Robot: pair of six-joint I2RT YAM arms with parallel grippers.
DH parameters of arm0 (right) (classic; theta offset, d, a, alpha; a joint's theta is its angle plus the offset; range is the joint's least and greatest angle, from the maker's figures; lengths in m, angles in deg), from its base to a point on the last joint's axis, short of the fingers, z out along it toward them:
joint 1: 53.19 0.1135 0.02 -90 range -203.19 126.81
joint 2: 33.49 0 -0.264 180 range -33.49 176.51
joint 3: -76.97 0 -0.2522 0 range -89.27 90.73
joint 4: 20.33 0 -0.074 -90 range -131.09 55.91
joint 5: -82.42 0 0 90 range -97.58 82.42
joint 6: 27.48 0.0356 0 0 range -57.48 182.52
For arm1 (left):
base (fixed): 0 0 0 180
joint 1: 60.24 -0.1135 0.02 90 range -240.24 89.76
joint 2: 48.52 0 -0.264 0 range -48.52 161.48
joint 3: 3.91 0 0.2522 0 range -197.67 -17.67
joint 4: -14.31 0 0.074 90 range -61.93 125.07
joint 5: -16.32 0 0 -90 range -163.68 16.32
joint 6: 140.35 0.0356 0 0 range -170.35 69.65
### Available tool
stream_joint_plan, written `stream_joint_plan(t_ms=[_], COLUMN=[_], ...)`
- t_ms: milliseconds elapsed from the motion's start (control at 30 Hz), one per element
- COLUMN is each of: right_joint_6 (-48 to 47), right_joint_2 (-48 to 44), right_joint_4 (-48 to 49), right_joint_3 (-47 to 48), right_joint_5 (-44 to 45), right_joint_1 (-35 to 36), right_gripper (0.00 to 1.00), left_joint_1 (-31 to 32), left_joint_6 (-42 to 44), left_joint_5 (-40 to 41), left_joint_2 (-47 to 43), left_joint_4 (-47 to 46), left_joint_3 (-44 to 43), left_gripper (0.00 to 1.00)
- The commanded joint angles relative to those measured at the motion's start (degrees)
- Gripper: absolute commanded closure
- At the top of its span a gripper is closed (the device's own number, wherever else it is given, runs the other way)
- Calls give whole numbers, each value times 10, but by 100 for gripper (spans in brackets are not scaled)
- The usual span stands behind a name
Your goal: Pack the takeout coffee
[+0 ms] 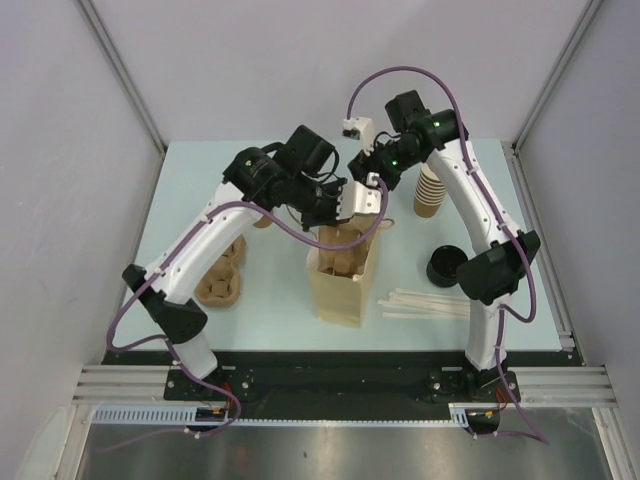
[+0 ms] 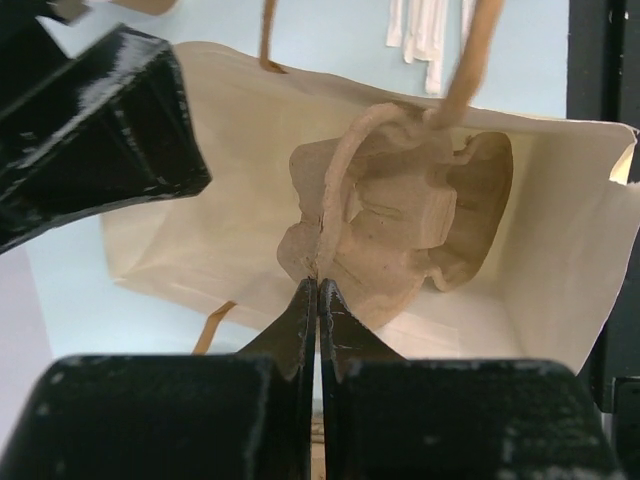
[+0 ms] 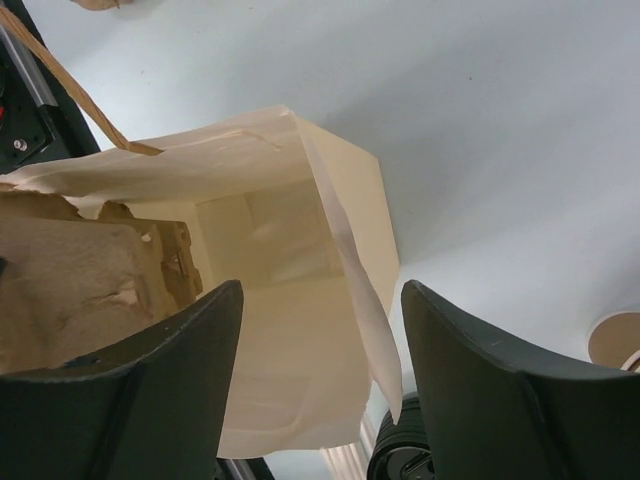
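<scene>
While carrier (image 2: 400, 220) crowds bag (image 1: 340, 297), cup stack (image 1: 431, 190), lids (image 1: 444, 266) stand nearby

Bright, even light from above; shadows of the arms on the table (image 1: 190, 190) are soft & short. Metal strip (image 1: 330, 450) at front gives dull glare. In the right wrist view the black fingers (image 3: 160, 380) near the lens look blurred, w/ grey sheen; paper bag (image 3: 345, 210) is sharper, its inside a bit shaded.
</scene>
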Motion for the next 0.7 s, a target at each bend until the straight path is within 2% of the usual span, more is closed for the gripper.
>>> stream_joint_plan(t_ms=[0,133,233,333,400,667], right_joint_6=[8,15,26,45,57,90], right_joint_2=[-21,-28,-31,-38,-47,-69], right_joint_4=[-23,-13,-1,15,28,65], right_joint_3=[28,32,41,48,49,42], right_joint_5=[-17,-14,-12,-28,-42,-61], right_joint_1=[2,0,-9,-24,-31,-48], right_gripper=[28,25,16,3,0,0], left_joint_1=[3,3,3,3,3,3], left_joint_6=[9,16,20,22,25,30], left_joint_5=[-24,-25,-30,-33,-38,-54], left_joint_2=[6,7,11,19,27,49], left_joint_4=[12,8,3,0,-1,-1], left_joint_3=[20,43,53,59,63,69], left_gripper=[100,100,100,100,100,100])
